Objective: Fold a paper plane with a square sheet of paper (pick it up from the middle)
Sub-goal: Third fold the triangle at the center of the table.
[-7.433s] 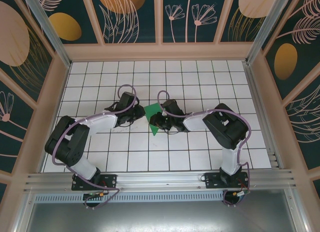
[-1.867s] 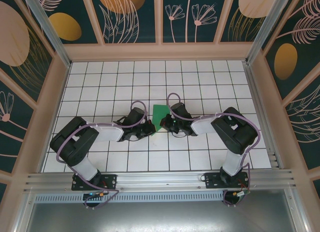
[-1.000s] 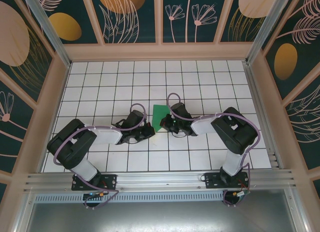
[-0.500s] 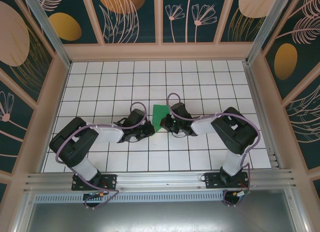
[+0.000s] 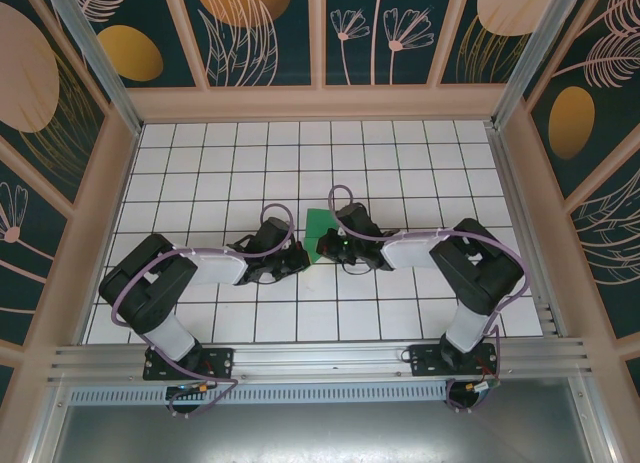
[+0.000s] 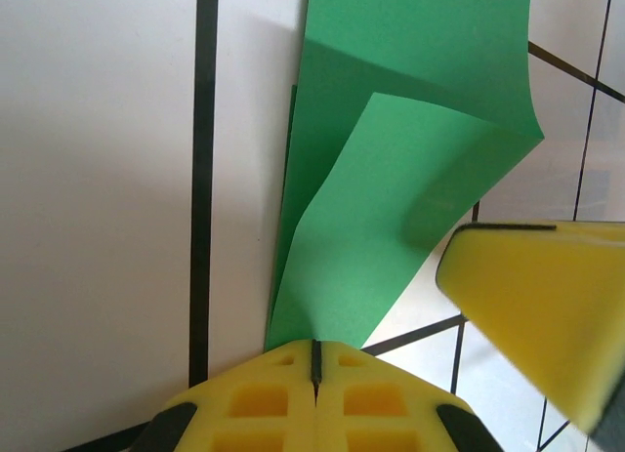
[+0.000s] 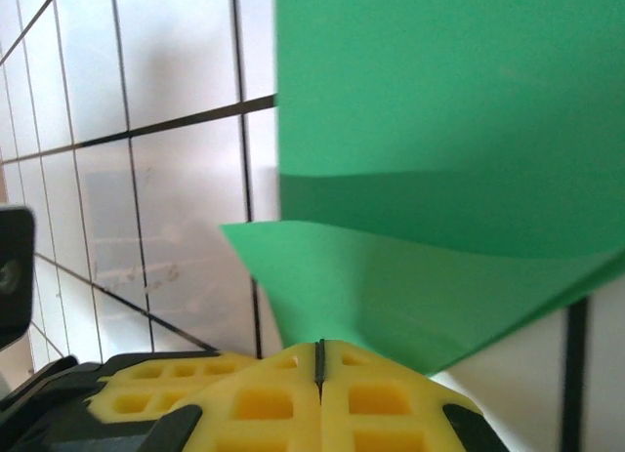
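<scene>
Jaws on both sides look pinched shut: left gripper (image 6: 313,354) has its yellow pads closed on a corner of the green sheet of paper (image 6: 391,208), and right gripper (image 7: 319,354) clamps another edge. The paper sits mid table (image 5: 400,163) between them, one flap creased over and curling up. Early days I'd say, no pointed nose or centre ridge yet, so most folds are left
</scene>
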You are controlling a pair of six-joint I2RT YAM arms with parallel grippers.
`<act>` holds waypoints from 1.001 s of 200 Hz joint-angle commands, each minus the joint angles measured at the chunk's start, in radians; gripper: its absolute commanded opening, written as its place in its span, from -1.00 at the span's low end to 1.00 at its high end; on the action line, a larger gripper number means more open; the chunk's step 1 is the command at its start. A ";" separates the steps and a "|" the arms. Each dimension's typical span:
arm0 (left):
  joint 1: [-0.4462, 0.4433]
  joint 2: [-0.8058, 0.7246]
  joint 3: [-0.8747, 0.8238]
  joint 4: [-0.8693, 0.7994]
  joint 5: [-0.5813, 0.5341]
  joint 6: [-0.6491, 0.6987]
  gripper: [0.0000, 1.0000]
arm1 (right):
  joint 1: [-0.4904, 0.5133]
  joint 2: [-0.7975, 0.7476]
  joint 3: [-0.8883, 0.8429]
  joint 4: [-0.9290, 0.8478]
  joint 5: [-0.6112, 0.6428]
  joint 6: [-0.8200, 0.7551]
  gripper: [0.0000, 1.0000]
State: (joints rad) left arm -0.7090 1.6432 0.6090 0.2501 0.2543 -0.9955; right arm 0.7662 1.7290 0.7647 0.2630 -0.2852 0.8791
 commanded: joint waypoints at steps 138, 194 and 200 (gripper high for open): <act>-0.004 0.065 -0.088 -0.210 -0.046 0.066 -1.00 | -0.126 0.035 0.009 -0.120 0.080 -0.135 -1.00; -0.005 0.065 -0.051 -0.215 -0.069 0.121 -1.00 | -0.213 -0.121 -0.005 -0.174 0.135 -0.176 -1.00; -0.004 0.064 -0.043 -0.219 -0.079 0.143 -1.00 | -0.214 -0.135 -0.009 -0.167 0.126 -0.169 -1.00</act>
State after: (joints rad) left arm -0.7090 1.6440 0.5922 0.2729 0.2501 -0.9344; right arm 0.5442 1.6928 0.7692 0.1284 -0.2016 0.7383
